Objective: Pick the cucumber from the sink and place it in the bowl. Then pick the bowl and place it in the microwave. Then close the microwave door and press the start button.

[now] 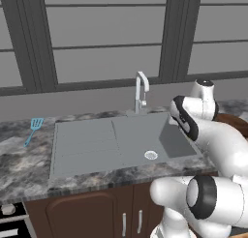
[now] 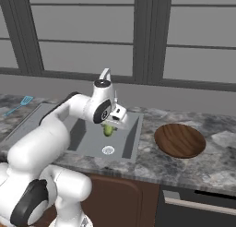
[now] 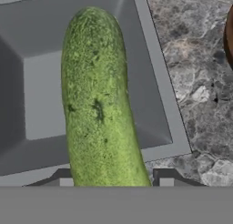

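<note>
A blue spatula (image 1: 34, 128) is seen at the left of the left base view, lying on the marbled desk (image 1: 19, 159) well apart from the sink (image 1: 87, 145). A chrome faucet (image 1: 141, 92) is set behind the basin, and a round drain (image 1: 151, 155) is seen in its floor. In the right base view the bowl (image 2: 179, 140) is found at centre right on the desk, beside the sink's right rim, with nothing lying between the two. The cucumber (image 3: 98, 104) is held between the fingers (image 3: 166, 178), which are held wide apart around its near end, above the basin near its right side. In the hand view its long axis is run from the bottom centre to the top centre, tilted slightly leftward, its free end pointed away from the hand; in the right base view it is hung below the gripper (image 2: 112, 124).
</note>
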Tool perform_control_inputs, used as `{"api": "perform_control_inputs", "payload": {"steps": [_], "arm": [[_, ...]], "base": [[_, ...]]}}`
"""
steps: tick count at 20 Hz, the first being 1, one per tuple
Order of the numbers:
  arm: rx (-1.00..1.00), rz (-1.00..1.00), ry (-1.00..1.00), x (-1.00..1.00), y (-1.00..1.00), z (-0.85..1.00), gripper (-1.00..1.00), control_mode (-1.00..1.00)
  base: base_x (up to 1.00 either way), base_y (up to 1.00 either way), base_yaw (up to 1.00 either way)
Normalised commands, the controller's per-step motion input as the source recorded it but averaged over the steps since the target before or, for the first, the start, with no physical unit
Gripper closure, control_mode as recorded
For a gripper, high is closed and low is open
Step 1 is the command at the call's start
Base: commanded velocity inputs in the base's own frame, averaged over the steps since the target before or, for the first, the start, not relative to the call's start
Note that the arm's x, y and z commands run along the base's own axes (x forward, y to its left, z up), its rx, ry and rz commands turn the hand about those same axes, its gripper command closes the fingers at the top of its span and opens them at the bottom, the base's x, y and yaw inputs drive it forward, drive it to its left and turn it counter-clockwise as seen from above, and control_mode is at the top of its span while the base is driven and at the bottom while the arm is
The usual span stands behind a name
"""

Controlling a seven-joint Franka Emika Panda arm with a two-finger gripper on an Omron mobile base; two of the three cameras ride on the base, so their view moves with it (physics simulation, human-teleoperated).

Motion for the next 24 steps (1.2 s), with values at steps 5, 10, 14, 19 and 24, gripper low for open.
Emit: {"api": "perform_control_inputs", "payload": {"steps": [5,10,14,19,24], "arm": [[-0.02,-0.20,0.00,-0.14,-1.00,0.31,1.00,-1.00],[-0.03,-0.03,0.00,0.07,-0.99,0.01,1.00,-1.00],[-0.01,0.11,0.00,0.25,-1.00,0.00,1.00,-1.00],[-0.03,0.26,0.00,0.28,-0.66,-0.27,1.00,-1.00],[-0.07,0.35,0.00,0.06,-0.25,-0.49,1.00,-1.00]], "base": [[0.00,0.00,0.00],[0.00,0.00,0.00],[0.00,0.00,0.00],[0.00,0.00,0.00],[0.00,0.00,0.00]]}}
